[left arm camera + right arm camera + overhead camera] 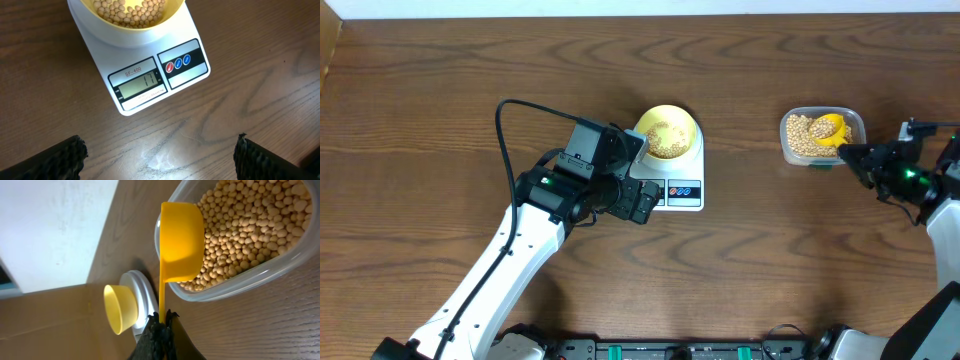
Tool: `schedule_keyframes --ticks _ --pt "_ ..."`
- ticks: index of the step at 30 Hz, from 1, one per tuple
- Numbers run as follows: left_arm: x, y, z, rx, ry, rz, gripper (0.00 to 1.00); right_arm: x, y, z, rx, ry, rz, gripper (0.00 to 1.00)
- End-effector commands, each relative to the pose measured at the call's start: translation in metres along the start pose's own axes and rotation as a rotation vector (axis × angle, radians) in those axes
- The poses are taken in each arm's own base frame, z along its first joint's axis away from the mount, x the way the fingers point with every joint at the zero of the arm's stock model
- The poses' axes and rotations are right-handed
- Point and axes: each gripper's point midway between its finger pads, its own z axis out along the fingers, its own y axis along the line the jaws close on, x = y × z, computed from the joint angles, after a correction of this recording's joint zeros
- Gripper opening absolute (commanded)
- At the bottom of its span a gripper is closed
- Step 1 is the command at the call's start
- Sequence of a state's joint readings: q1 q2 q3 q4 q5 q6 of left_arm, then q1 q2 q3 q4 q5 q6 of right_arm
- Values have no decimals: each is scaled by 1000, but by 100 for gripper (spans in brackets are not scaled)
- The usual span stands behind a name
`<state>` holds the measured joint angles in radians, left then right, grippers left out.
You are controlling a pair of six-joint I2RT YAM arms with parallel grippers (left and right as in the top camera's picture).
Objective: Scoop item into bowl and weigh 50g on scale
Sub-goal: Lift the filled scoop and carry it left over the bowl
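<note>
The pale yellow-green bowl [668,133] sits on the white scale [684,192] and holds a layer of tan beans [131,11]. The scale's display [141,84] reads 17. My left gripper [160,157] hangs open above bare table just in front of the scale [150,70], its fingers wide apart and empty. My right gripper [162,317] is shut on the thin handle of a bright yellow scoop [181,240]. The scoop's cup is held over a clear tub [260,272] full of beans [250,225]. In the overhead view the tub [790,150] is at the right.
A black cable [505,125] loops up from the left arm. The table's far edge [640,14] runs along the top, with a white surface beyond it. Bare wood lies between the scale and the tub.
</note>
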<state>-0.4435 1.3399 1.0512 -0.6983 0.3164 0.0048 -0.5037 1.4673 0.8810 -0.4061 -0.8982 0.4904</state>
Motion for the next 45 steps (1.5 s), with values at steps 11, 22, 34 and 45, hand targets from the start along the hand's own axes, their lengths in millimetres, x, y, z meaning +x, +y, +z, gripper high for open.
schedule_keyframes --ticks 11,22,34,45 --pt "1 -2 1 12 5 17 96 11 29 -8 -186 94 136 1" --pt "1 -2 1 12 5 17 96 29 76 18 -278 191 107 1" --pt "1 -2 1 12 5 17 96 54 129 50 -335 245 73 1" --pt "1 -2 1 12 5 17 96 102 157 91 -283 247 -13 1"
